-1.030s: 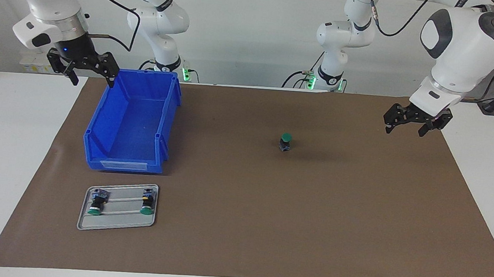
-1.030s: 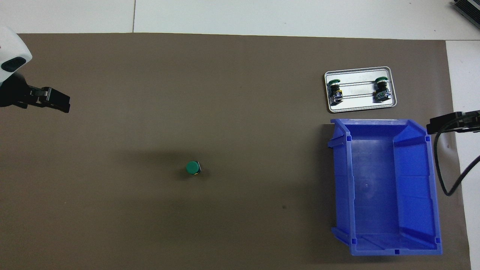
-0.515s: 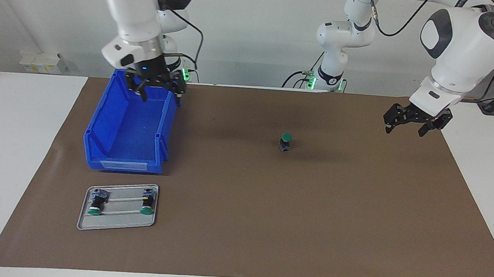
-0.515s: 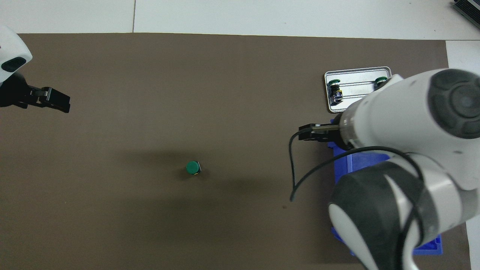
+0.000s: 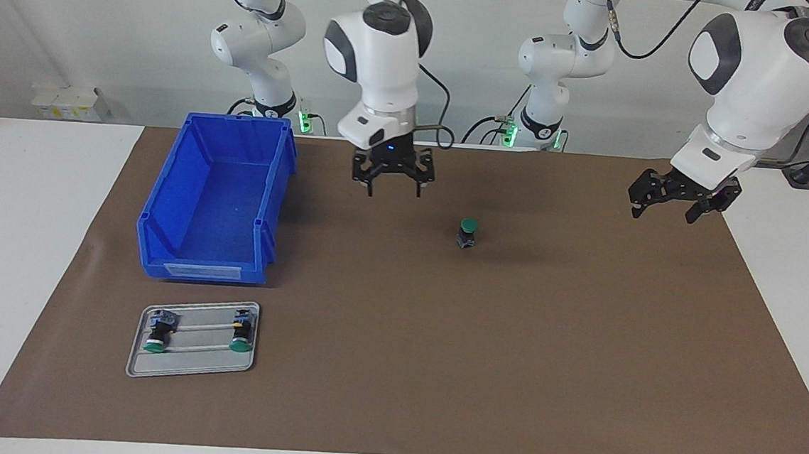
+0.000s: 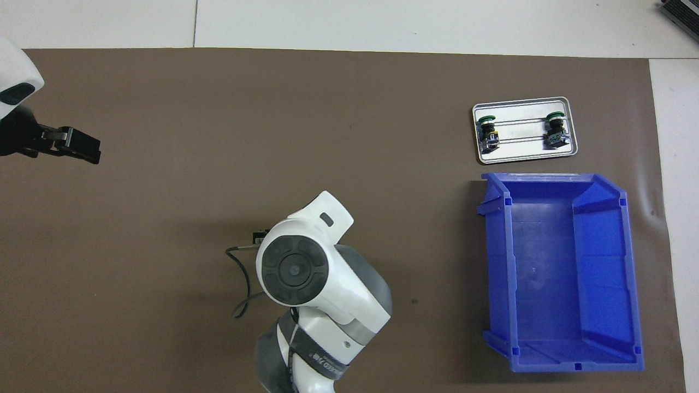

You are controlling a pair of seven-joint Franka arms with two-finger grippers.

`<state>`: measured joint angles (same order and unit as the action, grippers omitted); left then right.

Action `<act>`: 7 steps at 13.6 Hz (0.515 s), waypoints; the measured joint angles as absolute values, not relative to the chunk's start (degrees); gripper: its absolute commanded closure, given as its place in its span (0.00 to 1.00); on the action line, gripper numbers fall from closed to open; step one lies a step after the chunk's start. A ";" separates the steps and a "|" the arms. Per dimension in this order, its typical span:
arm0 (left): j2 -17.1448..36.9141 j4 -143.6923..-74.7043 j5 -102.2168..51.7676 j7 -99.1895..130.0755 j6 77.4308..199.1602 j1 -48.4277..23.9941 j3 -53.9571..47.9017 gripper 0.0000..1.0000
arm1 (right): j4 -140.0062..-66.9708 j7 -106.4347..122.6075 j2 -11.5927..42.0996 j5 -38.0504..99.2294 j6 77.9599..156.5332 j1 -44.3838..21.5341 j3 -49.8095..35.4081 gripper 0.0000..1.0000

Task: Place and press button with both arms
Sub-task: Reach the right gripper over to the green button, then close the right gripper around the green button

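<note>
1. Worktop [image 5: 40, 244]: white surface, mostly covered by a brown mat [image 5: 510, 348] on which all items rest.
2. Right arm [image 5: 381, 54]: reaches out over the mat. In the overhead view its wrist housing covers the spot where the button stands, so the button does not show there.
3. Left arm [image 5: 757, 73]: waits, raised over the mat's edge at its own end of the worktop.
4. Blue bin [image 5: 218, 196]: open-topped, nothing visible inside, standing on the mat toward the right arm's end.
5. Metal tray [image 5: 192, 365]: flat, farther from the robots than the bin and just beside it. It carries two green-capped push-buttons [image 5: 159, 331] lying on their sides, apart from each other.
6. Right pincer [image 5: 393, 187]: in the air over bare mat, between the bin and the button, pointing down. Fingers spread apart, holding nothing, not touching the button.
7. Left pincer [image 5: 666, 208]: in the air over the mat's edge, well apart from the button. Fingers spread apart, holding nothing.
8. Button [image 5: 468, 233]: stands upright on the mat near its middle, green cap uppermost, dark body beneath. Nothing touches it.
</note>
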<state>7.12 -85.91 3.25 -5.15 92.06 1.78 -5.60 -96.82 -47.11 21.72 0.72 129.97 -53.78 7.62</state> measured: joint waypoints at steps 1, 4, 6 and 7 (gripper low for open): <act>7.08 -85.92 3.25 -5.15 92.06 1.78 -5.60 0.00 | -96.01 -47.24 24.20 0.72 132.03 -54.94 7.63 0.00; 6.91 -85.94 3.25 -5.15 92.06 1.78 -5.60 0.00 | -94.89 -45.03 29.93 -0.04 137.67 -56.70 7.75 0.00; 6.84 -85.96 3.25 -5.15 92.06 1.78 -5.60 0.00 | -94.47 -41.97 31.45 -0.17 138.63 -56.65 8.04 0.00; 6.83 -85.97 3.25 -5.15 92.06 1.78 -5.60 0.00 | -94.46 -40.80 31.61 -0.60 138.82 -56.63 8.13 0.00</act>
<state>6.83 -85.97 3.25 -5.15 92.06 1.78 -5.60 -94.46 -40.80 31.61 -0.60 138.82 -56.63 8.13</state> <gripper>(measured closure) 0.000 0.000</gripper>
